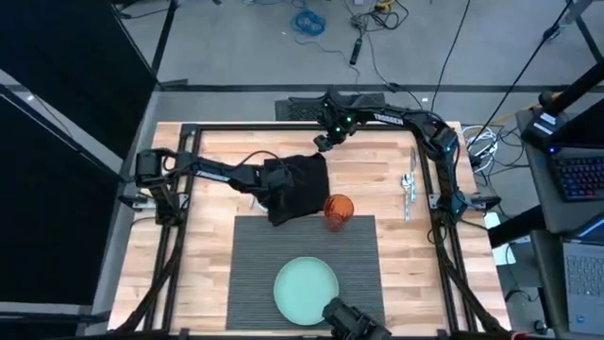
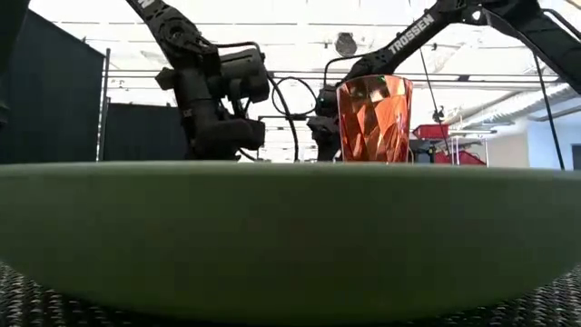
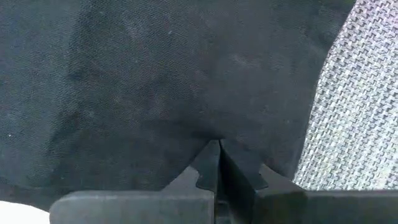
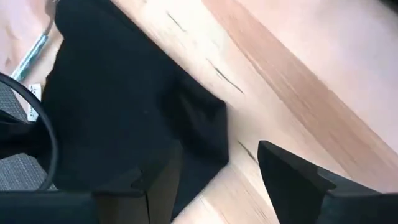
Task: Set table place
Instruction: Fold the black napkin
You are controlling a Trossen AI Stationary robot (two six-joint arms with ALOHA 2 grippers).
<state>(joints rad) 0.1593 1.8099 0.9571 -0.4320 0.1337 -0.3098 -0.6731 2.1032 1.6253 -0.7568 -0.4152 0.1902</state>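
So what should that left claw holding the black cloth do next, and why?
Probably carry the napkin off to the bare part of the placemat beside the plate and lay it flat. The left claw is shut on the bunched cloth, which overlaps the placemat's far edge next to the orange cup. The right claw waits open behind.

We record a dark grey, finely ribbed placemat (image 1: 307, 246), a pale green plate (image 1: 305, 291), a plain black napkin (image 1: 300, 184), a faceted orange tumbler (image 1: 338, 210), and a light wooden plank desk (image 1: 217, 255).
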